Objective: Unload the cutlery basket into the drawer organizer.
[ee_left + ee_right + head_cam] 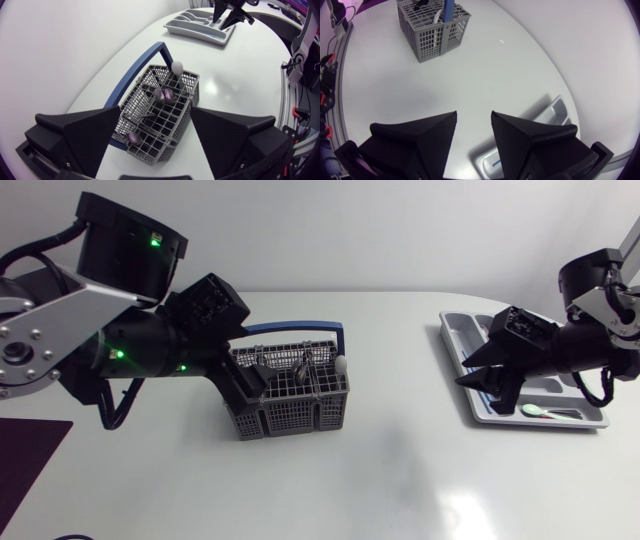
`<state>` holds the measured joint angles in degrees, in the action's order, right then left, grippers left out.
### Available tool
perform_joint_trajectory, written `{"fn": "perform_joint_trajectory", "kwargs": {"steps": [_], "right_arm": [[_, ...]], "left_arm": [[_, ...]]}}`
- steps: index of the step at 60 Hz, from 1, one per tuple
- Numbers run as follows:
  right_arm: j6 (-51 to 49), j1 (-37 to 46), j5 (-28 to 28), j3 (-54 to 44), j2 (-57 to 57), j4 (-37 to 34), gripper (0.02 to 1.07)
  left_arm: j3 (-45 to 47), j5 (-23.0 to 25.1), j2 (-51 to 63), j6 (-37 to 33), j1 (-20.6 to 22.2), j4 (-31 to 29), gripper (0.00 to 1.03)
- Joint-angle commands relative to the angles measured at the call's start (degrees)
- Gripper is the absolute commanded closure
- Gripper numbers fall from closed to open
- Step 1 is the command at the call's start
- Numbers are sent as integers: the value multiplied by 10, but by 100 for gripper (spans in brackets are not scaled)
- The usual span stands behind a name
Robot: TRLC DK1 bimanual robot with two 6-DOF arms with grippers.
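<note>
The grey wire cutlery basket (300, 395) with a blue handle (300, 330) stands left of the table's middle. It holds purple-tinted spoons (165, 94) and a piece with a white rounded end (177, 66). My left gripper (250, 380) hangs open over the basket's left part, with the basket (165, 120) showing below between its fingers. The grey drawer organizer (590, 418) lies at the right, with a pale green spoon (545, 412) in its front slot. My right gripper (470, 372) is open and holds nothing, just above the organizer's left side (547, 117).
Bare white table lies between the basket (432, 25) and the organizer. A dark mat (25, 460) sits at the front left corner. My right gripper (230, 12) shows above the organizer (197, 25) in the left wrist view.
</note>
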<state>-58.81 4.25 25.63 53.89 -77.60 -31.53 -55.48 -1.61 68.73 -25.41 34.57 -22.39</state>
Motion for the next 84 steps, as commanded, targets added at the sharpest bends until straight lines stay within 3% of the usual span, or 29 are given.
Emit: {"fn": "perform_joint_trajectory", "kwargs": {"steps": [1,25,31,61,73,84], "right_arm": [[78,-36,-2,10,3,-12,53],[312,-152,5,97,-48,-36,53],[355,-162,13,115,-65,-37,53],[468,-189,72,140,-91,-34,53],[502,-202,72,131,-95,0,53],[534,-210,72,119,-110,41,53]], "left_arm": [[13,0,6,-10,0,6,6],[35,8,13,-10,3,28,6],[37,30,18,-4,2,29,6],[69,115,26,4,-2,96,6],[81,115,39,47,4,150,6],[81,114,66,73,12,157,6]]}}
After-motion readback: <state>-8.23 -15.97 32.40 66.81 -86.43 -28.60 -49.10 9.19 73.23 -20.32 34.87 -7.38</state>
